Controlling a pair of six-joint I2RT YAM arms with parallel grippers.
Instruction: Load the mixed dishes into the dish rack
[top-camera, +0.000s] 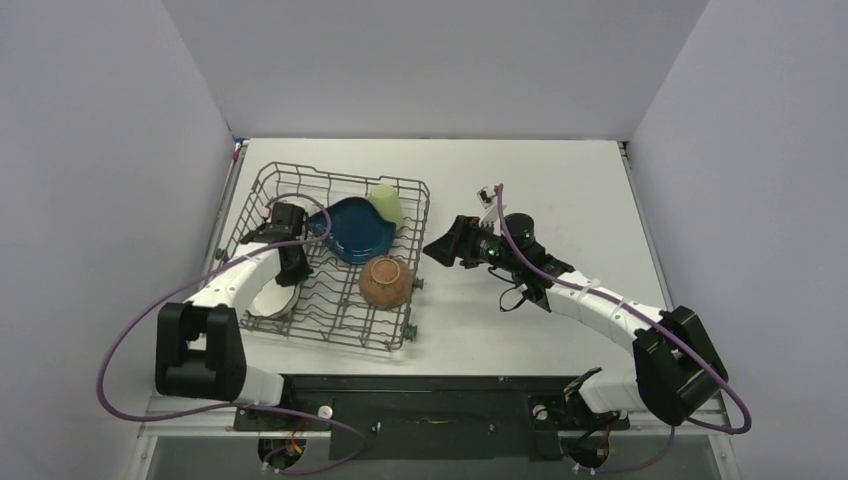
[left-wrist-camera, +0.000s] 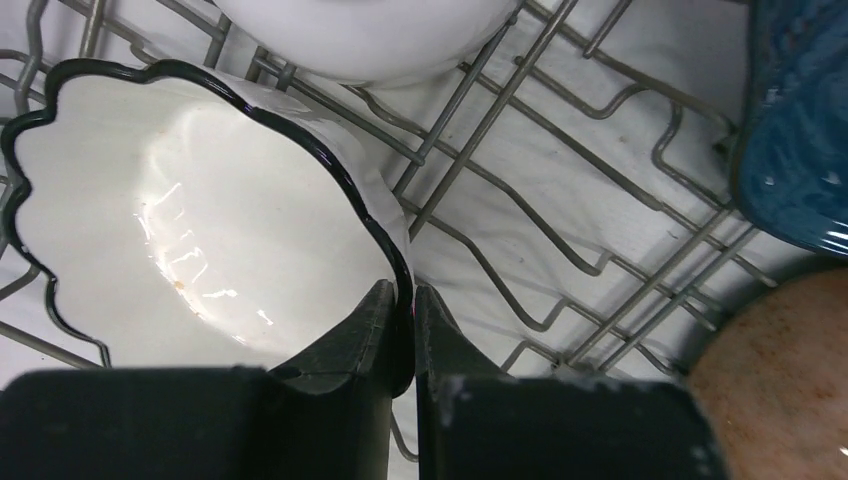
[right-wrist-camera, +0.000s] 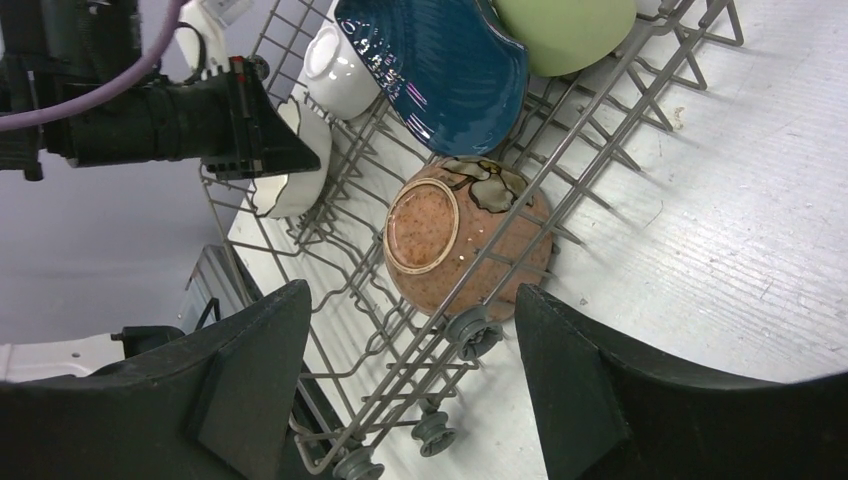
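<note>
The right gripper (right-wrist-camera: 410, 312) hangs over the near edge of the dish rack (right-wrist-camera: 470, 330), its two black fingers (right-wrist-camera: 250, 390) spread wide with nothing between them; framed in that gap, the brown bowl (right-wrist-camera: 470, 250) lies tipped on the wires, foot ring facing up, a flower pattern showing at its upper edge; beyond it the dark blue dish (right-wrist-camera: 440, 70) leans on the tines, the light green mug (right-wrist-camera: 565, 30) just beside it; a plain white bowl (right-wrist-camera: 335, 65) sits further left; the left gripper (right-wrist-camera: 310, 160) is closed on the rim of the white scalloped bowl (right-wrist-camera: 290, 190); the rack's small wheels (right-wrist-camera: 432, 436) rest on the white table (right-wrist-camera: 720, 200).
</note>
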